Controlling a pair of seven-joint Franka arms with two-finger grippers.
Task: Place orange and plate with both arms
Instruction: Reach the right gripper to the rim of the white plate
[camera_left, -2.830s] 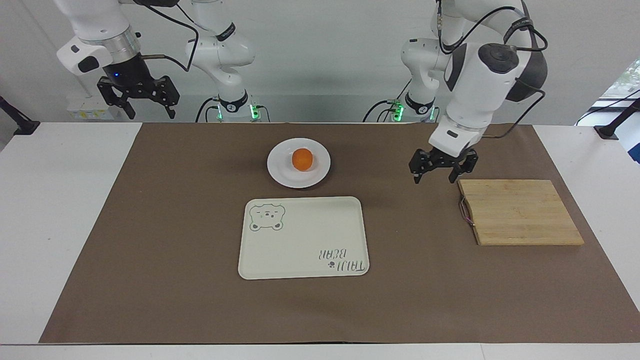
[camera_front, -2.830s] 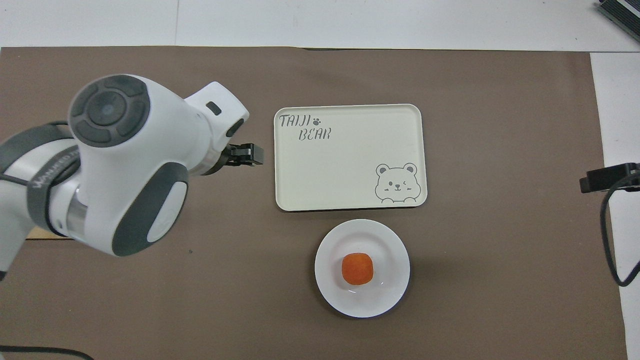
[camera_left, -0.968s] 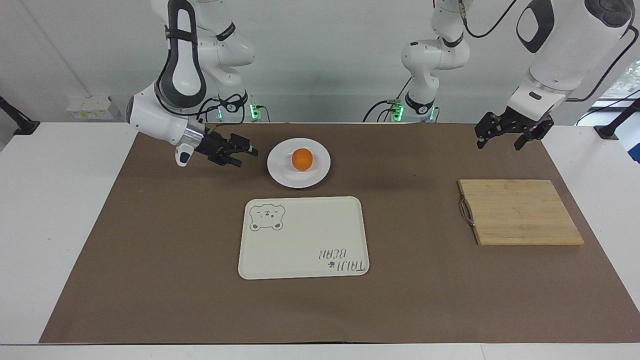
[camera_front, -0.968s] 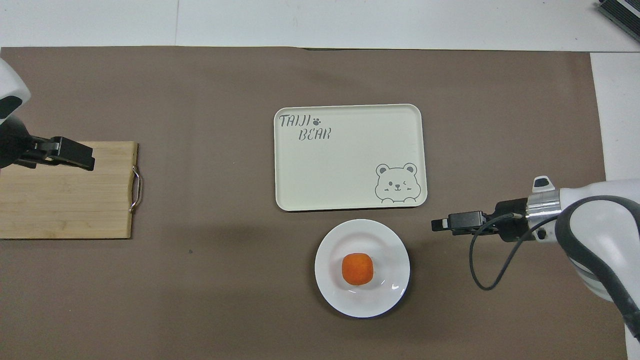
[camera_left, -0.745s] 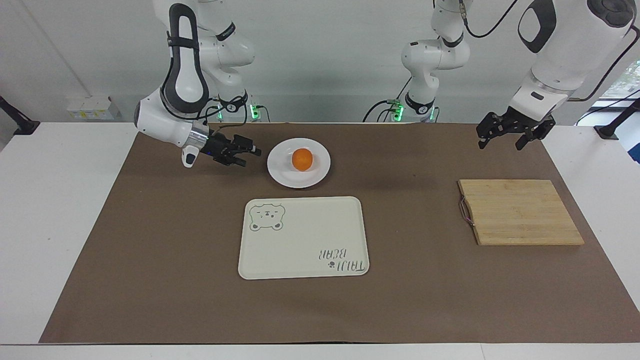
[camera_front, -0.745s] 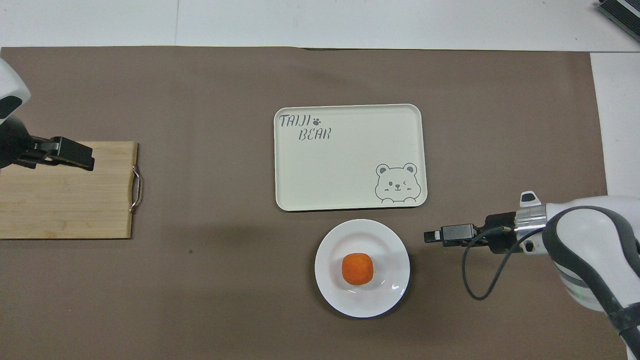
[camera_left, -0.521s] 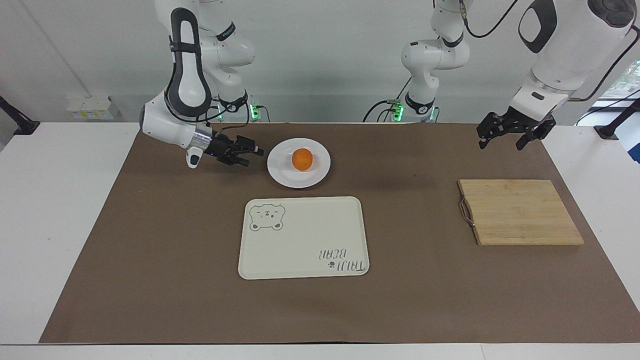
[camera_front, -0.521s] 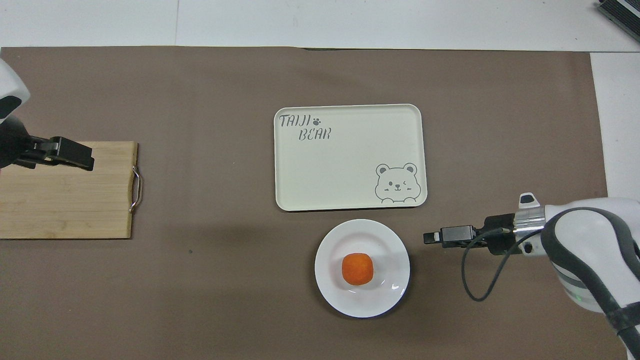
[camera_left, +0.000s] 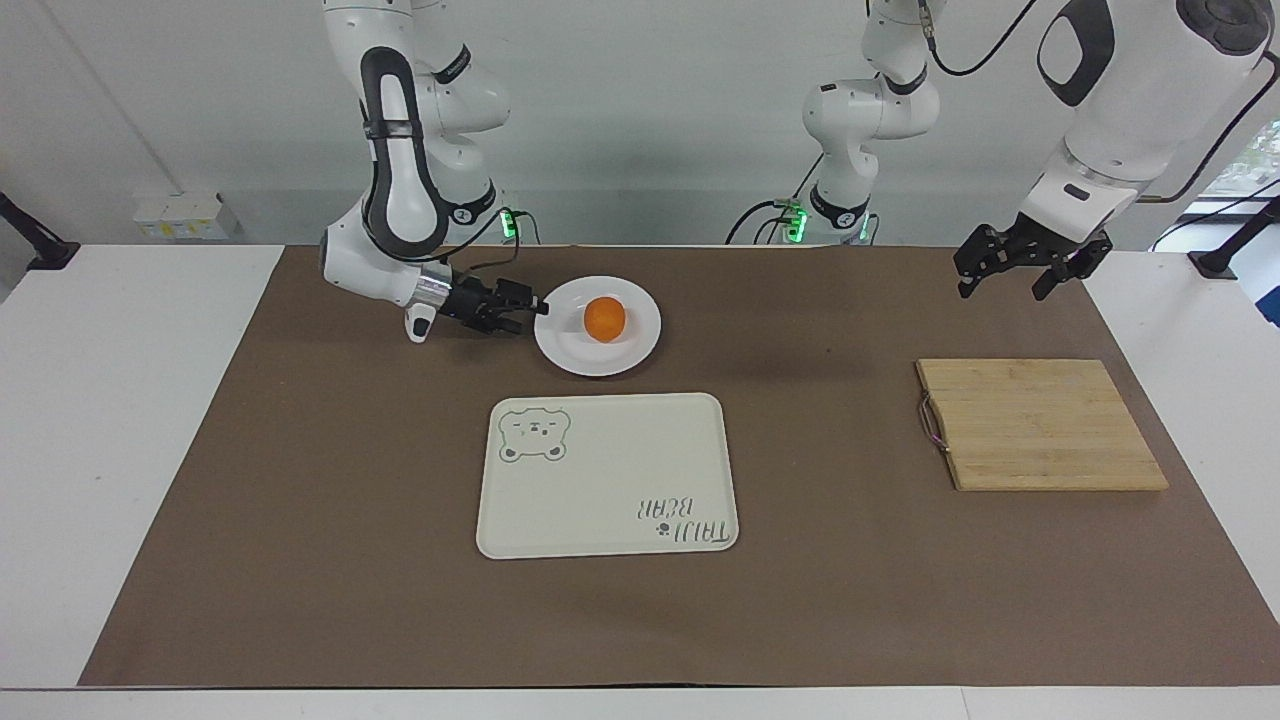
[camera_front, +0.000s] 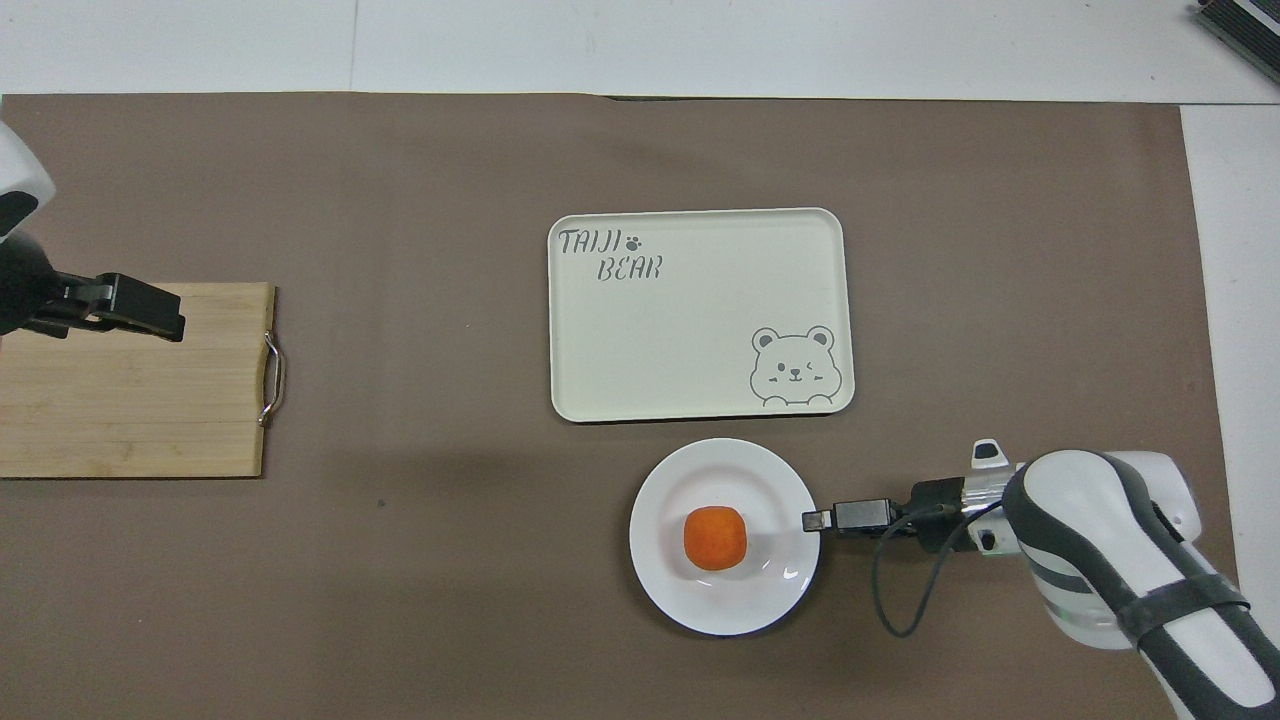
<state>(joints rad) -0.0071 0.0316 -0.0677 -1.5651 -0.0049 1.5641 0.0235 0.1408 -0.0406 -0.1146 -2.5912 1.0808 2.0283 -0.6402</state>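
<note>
Moved closer: the right gripper (camera_left: 530, 312) is now brought low to the plate (camera_left: 560, 350) rim, jaws spread.

The orange (camera_left: 605, 318) lies on the plate, just nearer the robots than the tray (camera_left: 600, 520); a rim grasp is judged imminent. The left gripper (camera_left: 1025, 272) has moved up and aside, held spread above the mat near the cutting board (camera_left: 1040, 425).

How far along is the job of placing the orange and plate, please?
Done: the orange already sits on the plate.
In hand: the open right gripper is low at the plate's rim; contact is unclear.
Left: the plate is not yet on the tray; the open left gripper waits above the mat.
</note>
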